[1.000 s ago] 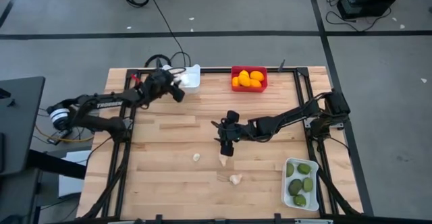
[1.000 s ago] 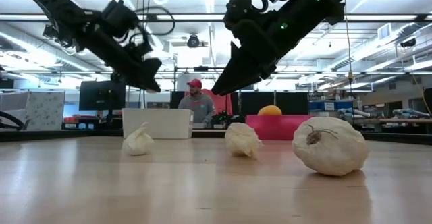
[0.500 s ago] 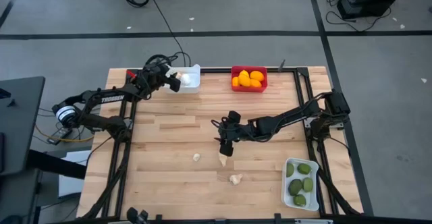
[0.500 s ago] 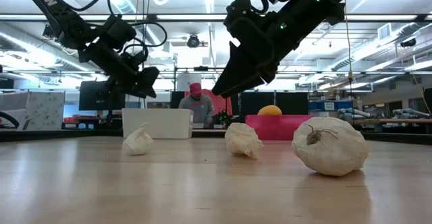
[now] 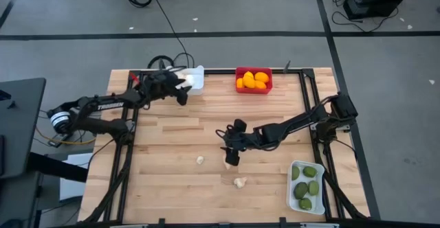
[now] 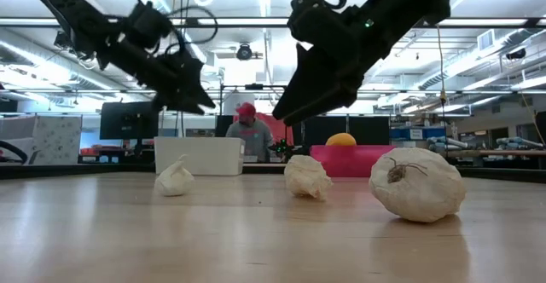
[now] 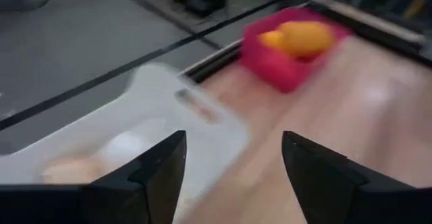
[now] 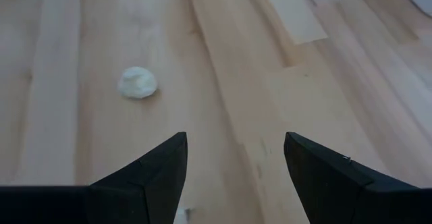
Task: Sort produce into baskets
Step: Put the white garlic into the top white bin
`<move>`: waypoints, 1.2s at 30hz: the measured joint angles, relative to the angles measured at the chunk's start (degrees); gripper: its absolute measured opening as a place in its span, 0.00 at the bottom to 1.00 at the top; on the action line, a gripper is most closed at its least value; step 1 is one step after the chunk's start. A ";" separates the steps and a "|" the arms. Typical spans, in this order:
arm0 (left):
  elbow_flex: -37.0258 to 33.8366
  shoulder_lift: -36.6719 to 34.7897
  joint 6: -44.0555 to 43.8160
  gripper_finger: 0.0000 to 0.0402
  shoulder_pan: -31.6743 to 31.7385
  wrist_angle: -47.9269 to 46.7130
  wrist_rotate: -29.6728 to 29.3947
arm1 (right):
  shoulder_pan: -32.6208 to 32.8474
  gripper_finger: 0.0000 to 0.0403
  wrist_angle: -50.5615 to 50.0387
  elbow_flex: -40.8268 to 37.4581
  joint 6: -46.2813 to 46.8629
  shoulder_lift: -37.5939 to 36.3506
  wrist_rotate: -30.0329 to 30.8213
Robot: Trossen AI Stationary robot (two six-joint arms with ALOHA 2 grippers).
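Three whitish garlic bulbs lie on the wooden table: one (image 5: 200, 160), one (image 5: 239, 182) nearest the front edge, and one (image 5: 227, 165) right under my right gripper (image 5: 232, 156). That gripper is open and hangs above the middle bulb (image 6: 305, 177) without touching it. My left gripper (image 5: 182, 93) is open and held in the air beside the white basket (image 5: 194, 81) at the far left. That basket (image 7: 169, 109) holds pale bulbs (image 7: 125, 146). The red basket (image 5: 254, 79) holds orange fruits (image 5: 252, 77). A second white basket (image 5: 306, 187) holds dark green fruits (image 5: 302, 189).
Black frame rails run along the table's left, right and far edges. Bare wood lies between the bulbs and the far baskets. A person in a red cap (image 6: 247, 129) sits in the room behind the table.
My left gripper swung toward the far edge, over the white basket, then came back toward the near side to stand just beside it. The three bulbs on the table have stayed put.
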 joint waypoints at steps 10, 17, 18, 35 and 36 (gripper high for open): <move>0.04 -3.46 0.53 0.58 -18.24 -2.33 -2.60 | 1.43 0.64 0.58 0.00 -1.83 0.02 -6.32; 0.04 -3.31 -1.73 0.58 -30.59 -5.99 -8.26 | 0.61 0.64 4.38 0.00 1.66 0.04 -7.92; 0.04 -3.31 -2.11 0.58 -32.51 -6.49 -8.97 | 0.44 0.64 5.51 0.00 2.62 0.04 -8.74; 0.01 4.06 -10.65 0.58 -60.23 -9.96 -26.00 | 6.44 0.64 3.01 0.00 9.90 -1.17 -10.04; 0.00 5.44 -10.67 0.58 -60.80 -9.26 -26.09 | 6.86 0.64 1.51 0.00 10.96 -1.37 -9.74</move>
